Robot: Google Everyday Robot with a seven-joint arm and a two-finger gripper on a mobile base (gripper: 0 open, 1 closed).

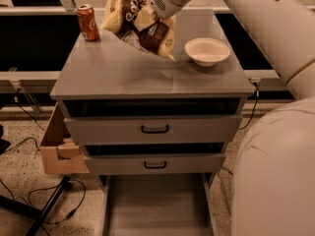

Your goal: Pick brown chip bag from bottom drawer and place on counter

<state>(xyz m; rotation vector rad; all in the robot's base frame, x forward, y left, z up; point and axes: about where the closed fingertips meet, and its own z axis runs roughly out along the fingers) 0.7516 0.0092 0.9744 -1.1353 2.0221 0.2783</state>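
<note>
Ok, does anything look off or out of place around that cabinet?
The chip bag hangs crumpled and tilted in the tool above the counter, not set down. The bottom drawer stands pulled far out.

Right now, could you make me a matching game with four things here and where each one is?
Things:
1. chip bag
2. can
3. bowl
4. bottom drawer

Places:
A. back left corner of the counter
B. held by the gripper, above the back of the counter
C. pulled open, down by the floor
D. right side of the counter

Pairs: 1-B, 2-A, 3-D, 4-C
</note>
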